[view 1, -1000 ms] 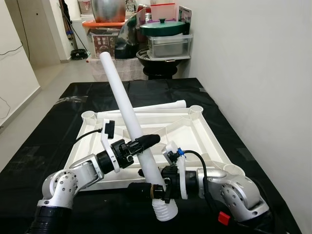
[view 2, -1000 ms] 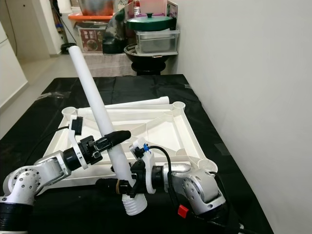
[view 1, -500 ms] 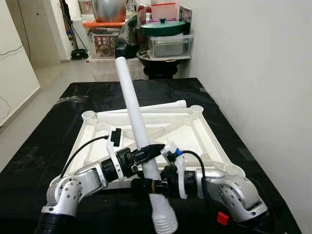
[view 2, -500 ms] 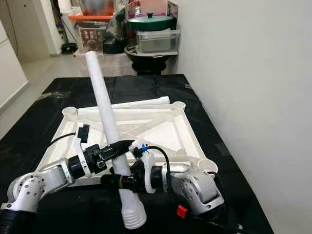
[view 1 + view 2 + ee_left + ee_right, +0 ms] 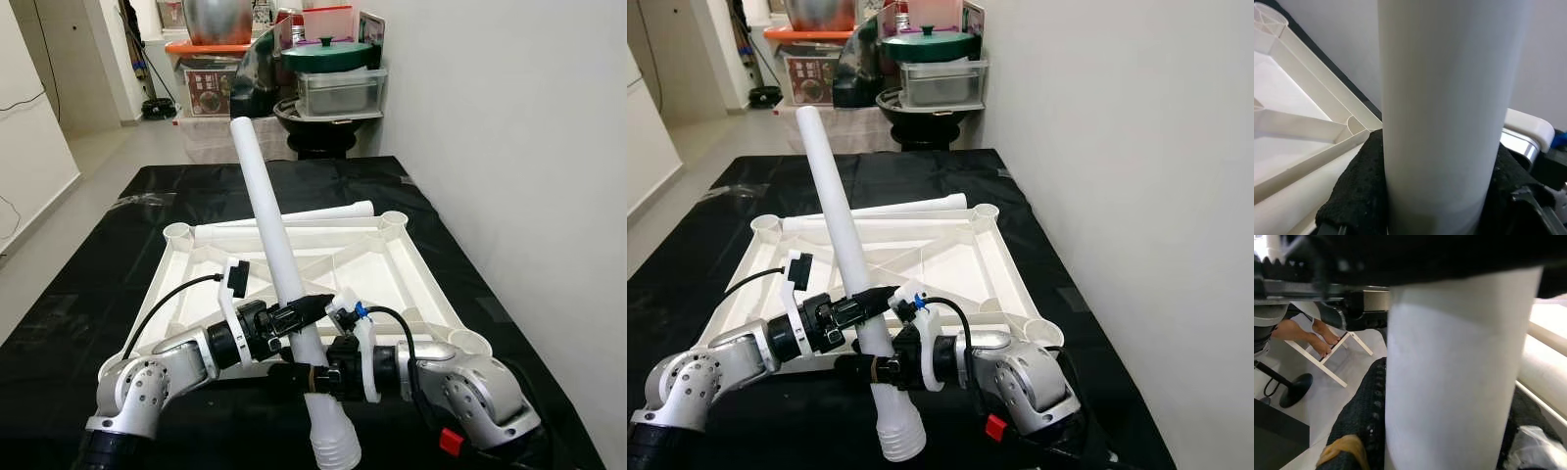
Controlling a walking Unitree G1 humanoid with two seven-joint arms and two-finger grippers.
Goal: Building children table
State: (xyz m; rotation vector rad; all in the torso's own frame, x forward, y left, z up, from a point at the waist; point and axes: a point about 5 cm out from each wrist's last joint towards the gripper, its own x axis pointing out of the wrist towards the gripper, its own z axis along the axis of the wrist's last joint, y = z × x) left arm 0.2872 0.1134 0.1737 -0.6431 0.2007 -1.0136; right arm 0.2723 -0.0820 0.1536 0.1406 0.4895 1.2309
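Note:
A long white table leg [image 5: 270, 238] stands tilted over the near edge of the upturned white tabletop [image 5: 411, 272], its ribbed screw end [image 5: 333, 446] pointing down at me. My left gripper [image 5: 302, 313] is shut on the leg about a third of the way up. Just below it my right gripper [image 5: 294, 375] is shut on the same leg. The leg [image 5: 1444, 112] runs between black pads [image 5: 1356, 186] in the left wrist view, and the leg [image 5: 1449, 372] shows close up in the right wrist view. A second leg [image 5: 313, 213] lies along the tabletop's far edge.
The tabletop lies on a black-covered table [image 5: 108, 264] beside a white wall [image 5: 509, 147] on the right. Round corner sockets [image 5: 394, 218] show at the tabletop's corners. Boxes, a green-lidded pot [image 5: 328, 54] and other clutter stand beyond the far end.
The leg has swung more upright and its top has shifted right. My left gripper has moved in closer to the right gripper, and the screw end has dropped lower.

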